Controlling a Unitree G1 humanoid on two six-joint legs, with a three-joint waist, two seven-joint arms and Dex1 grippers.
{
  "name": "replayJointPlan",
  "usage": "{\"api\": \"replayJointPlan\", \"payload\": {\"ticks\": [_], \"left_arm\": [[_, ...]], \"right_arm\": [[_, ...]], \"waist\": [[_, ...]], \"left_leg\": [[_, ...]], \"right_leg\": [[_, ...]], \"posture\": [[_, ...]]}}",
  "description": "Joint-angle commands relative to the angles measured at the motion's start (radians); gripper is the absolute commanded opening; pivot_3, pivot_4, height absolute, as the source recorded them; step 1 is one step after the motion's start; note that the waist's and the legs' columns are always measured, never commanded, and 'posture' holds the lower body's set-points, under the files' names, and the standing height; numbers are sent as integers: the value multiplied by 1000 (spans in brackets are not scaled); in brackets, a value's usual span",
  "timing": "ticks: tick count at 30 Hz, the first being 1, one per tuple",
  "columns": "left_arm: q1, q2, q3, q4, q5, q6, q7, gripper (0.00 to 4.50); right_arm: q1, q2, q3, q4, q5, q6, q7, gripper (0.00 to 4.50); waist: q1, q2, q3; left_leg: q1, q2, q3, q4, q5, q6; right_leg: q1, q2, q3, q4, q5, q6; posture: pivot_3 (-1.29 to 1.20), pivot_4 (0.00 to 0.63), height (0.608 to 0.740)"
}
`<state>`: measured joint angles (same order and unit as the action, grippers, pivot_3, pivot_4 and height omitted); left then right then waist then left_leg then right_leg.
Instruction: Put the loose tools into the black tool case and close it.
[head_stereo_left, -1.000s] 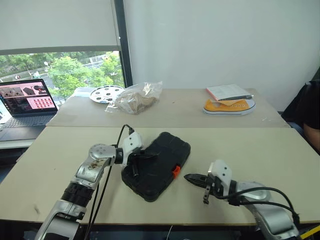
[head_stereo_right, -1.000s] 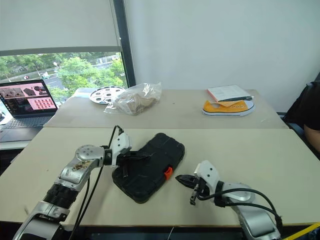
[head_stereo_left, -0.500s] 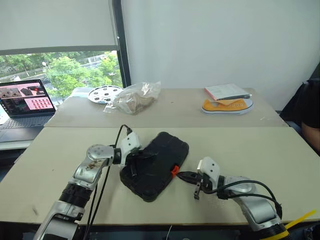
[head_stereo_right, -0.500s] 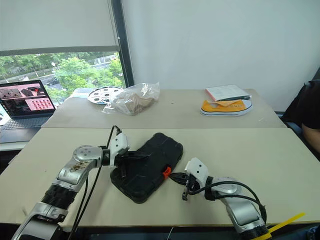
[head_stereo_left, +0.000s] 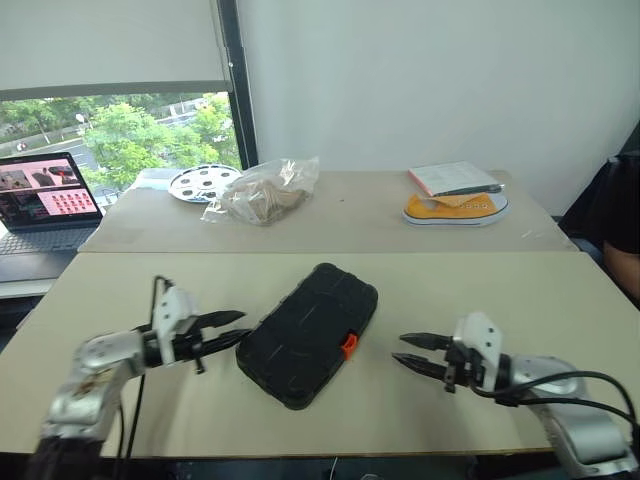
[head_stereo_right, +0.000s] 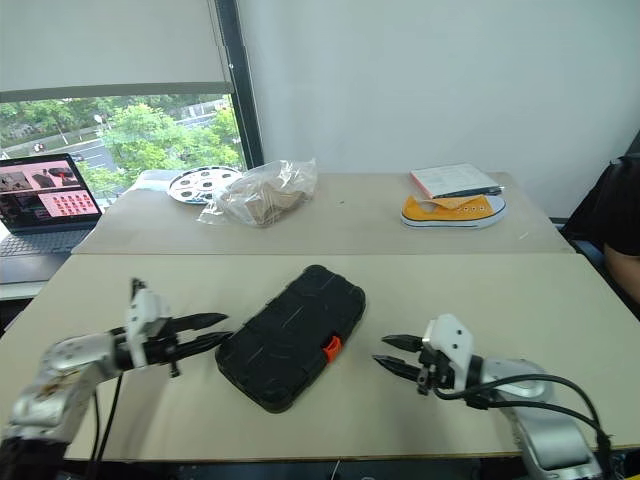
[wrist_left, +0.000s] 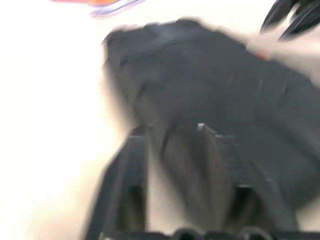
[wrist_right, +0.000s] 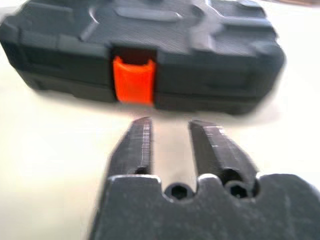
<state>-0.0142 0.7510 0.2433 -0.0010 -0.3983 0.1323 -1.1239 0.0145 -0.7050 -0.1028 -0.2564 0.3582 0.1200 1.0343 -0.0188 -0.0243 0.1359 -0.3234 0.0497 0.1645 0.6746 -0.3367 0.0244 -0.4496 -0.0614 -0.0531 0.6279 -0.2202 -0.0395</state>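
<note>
My left tool (head_stereo_left: 232, 330) sits low over the beige bench (head_stereo_left: 480, 290) at about 9 o'clock from the black textured plastic tool case (head_stereo_left: 308, 333), forearm lying nearly level and the two black fingers pointing across toward the case's near-left edge. The fingers stand parted with a clear gap between them, and nothing is in them; their tips are just beside the case, not touching it.

My right tool (head_stereo_left: 408, 351) mirrors that on the other side, at about 3 o'clock from the case, forearm low and level, fingers aimed at the case's long side where the orange latch (wrist_right: 133, 79) sits. In the right wrist view its fingers (wrist_right: 138, 145) are spread apart and empty, with bare bench between their tips and the latch.

The case lies shut and flat in the middle of the near bench, set on a diagonal, latch facing my right tool.

At 12 o'clock on the far bench are a crumpled clear plastic bag (head_stereo_left: 263, 192), a round white perforated disc (head_stereo_left: 199, 184), and a yellow sneaker (head_stereo_left: 456, 208) with a thin book (head_stereo_left: 455, 178) on top. An open laptop (head_stereo_left: 42, 205) stands at 10 o'clock.

I can read no lettering on the case or the book.
</note>
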Motion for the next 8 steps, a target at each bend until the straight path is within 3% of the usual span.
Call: {"api": "replayJointPlan", "payload": {"ticks": [1,4,8], "left_arm": [[139,29,105,-15,32,-76,20,3483],[221,32,135,-27,43,-92,36,4489],[244,9,149,-44,43,-130,73,4489]], "right_arm": [[10,-16,-78,76,15,-221,96,3458],[-5,-34,-105,158,30,-230,112,4467],[-35,-38,-104,218,32,-262,137,4467]], "waist": [[5,-2,2],[13,-4,3],[26,-4,3]], "left_leg": [[0,0,1,0,-1,0],[-6,-1,2,3,-2,2],[-10,-1,3,6,-2,3]], "right_leg": [[-1,0,0,0,0,0],[-5,0,-3,0,0,0],[-7,-1,-11,0,0,0]], "posture": [[0,150,740],[0,150,740],[0,150,740]]}}
